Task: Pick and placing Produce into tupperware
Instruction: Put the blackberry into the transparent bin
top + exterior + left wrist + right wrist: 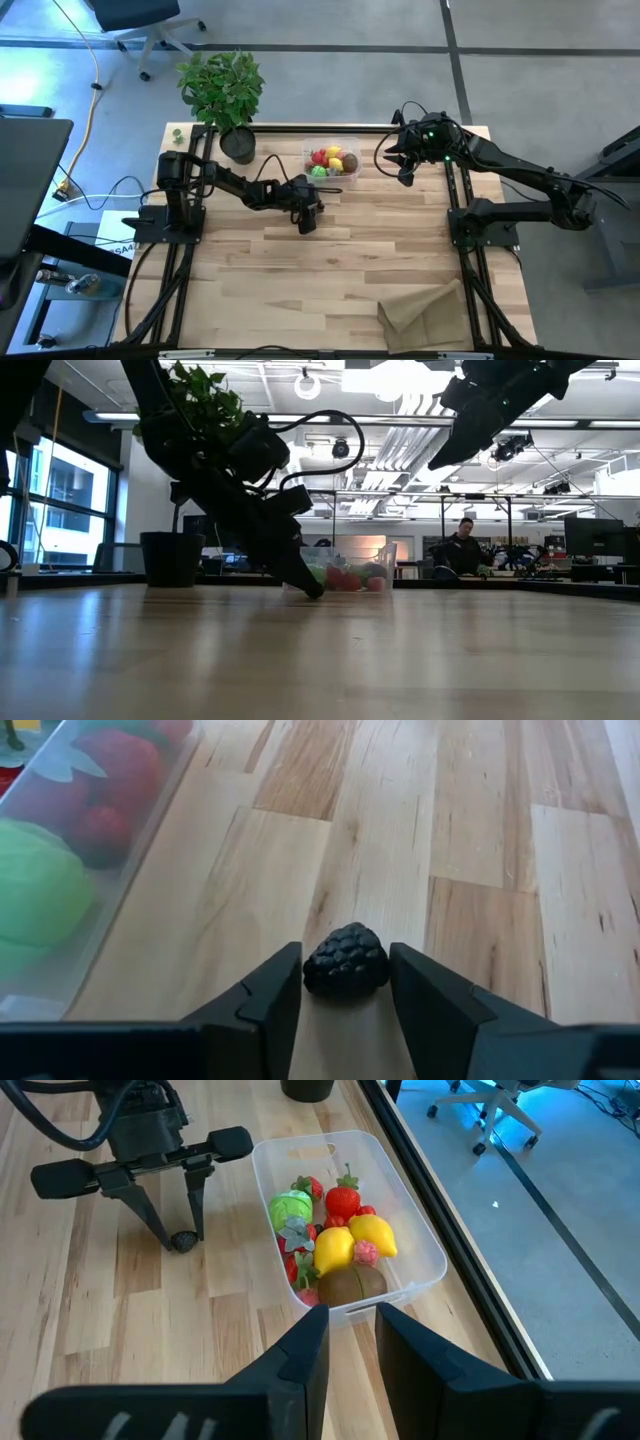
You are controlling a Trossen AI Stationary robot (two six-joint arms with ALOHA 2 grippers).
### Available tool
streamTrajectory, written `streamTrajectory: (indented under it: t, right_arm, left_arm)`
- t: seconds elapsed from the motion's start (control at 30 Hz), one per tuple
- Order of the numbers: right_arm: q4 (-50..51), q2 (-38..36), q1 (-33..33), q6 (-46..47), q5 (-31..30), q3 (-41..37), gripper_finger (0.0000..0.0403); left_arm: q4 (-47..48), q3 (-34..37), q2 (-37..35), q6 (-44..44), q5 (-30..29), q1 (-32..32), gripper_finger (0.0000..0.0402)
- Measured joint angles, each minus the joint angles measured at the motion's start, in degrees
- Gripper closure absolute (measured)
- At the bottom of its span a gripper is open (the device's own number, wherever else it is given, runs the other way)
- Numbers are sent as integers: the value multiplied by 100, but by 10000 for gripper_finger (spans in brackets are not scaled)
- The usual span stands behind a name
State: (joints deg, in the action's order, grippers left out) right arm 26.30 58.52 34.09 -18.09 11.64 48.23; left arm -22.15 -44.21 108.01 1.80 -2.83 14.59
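- One dark berry (pixel 346 959) is sitting between my left gripper (pixel 346 982) fingers, closing on it beside the container (pixel 420 1245) for transfer.
- Right gripper (pixel 350 1342) is hovering above, narrowly parted, empty.

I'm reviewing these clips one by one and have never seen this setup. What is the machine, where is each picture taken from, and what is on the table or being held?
These are two dark robot arms at a wooden table.

One picture looks straight down, one looks level across the tabletop, and one comes from each arm's wrist.

On the table stand a clear container holding toy fruit: lemons, a strawberry, a lime, a kiwi. A potted plant and a paper bag are there too.

The left gripper is down at the table with its fingers either side of a small dark berry; I cannot tell whether they grip it yet.

The right gripper hangs above the container, holding nothing.
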Motion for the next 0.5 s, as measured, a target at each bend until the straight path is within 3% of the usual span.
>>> streamTrajectory:
  t: [0.5]
  right_arm:
    - [0, 0, 1, 1, 2, 0, 327]
  left_arm:
    - [-217, 0, -2, 44, 82, -122, 264]
